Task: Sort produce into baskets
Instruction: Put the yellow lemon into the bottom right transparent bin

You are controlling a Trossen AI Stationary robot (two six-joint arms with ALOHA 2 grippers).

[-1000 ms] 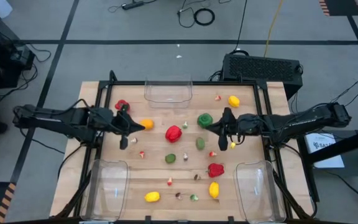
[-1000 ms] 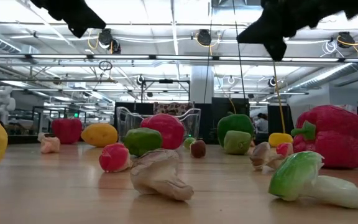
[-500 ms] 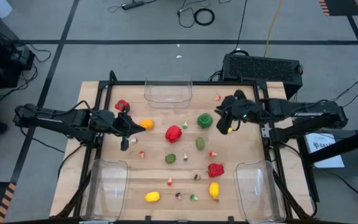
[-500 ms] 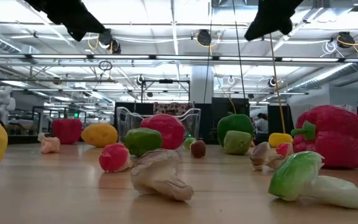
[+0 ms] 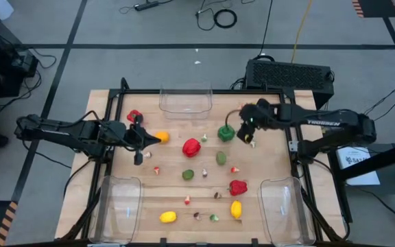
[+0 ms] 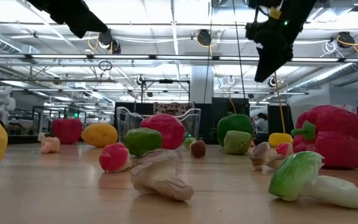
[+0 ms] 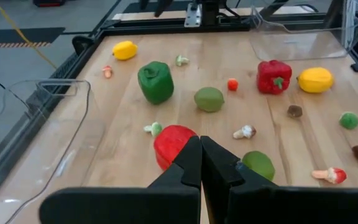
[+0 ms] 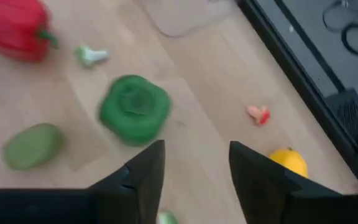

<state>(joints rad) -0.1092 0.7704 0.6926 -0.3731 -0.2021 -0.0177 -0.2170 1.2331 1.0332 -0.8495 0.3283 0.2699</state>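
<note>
The produce lies scattered over the wooden table. My right gripper (image 8: 196, 177) (image 5: 244, 132) hangs open above the table, tipped down, just right of a green pepper (image 8: 134, 115) (image 5: 226, 132); nothing is between its fingers. A yellow lemon (image 8: 288, 162) lies close by its other side. My left gripper (image 7: 201, 165) (image 5: 139, 142) hovers shut at the table's left, next to an orange (image 5: 161, 136), with a red pepper (image 7: 169, 143) ahead of it. Three clear baskets stand at the far edge (image 5: 185, 101), the near left (image 5: 118, 202) and the near right (image 5: 283, 204).
Around the table's middle lie a lime (image 5: 221, 158), another lime (image 5: 188, 174), a red pepper (image 5: 238, 186) and several tiny bits, with two lemons toward the near edge. Another red pepper (image 5: 134, 116) lies at the far left. A black box (image 5: 290, 72) stands beyond the far right corner.
My right gripper has swung toward the table's far edge and a little right, and has tipped from nearly level to pointing steeply down. The produce has stayed in place.
</note>
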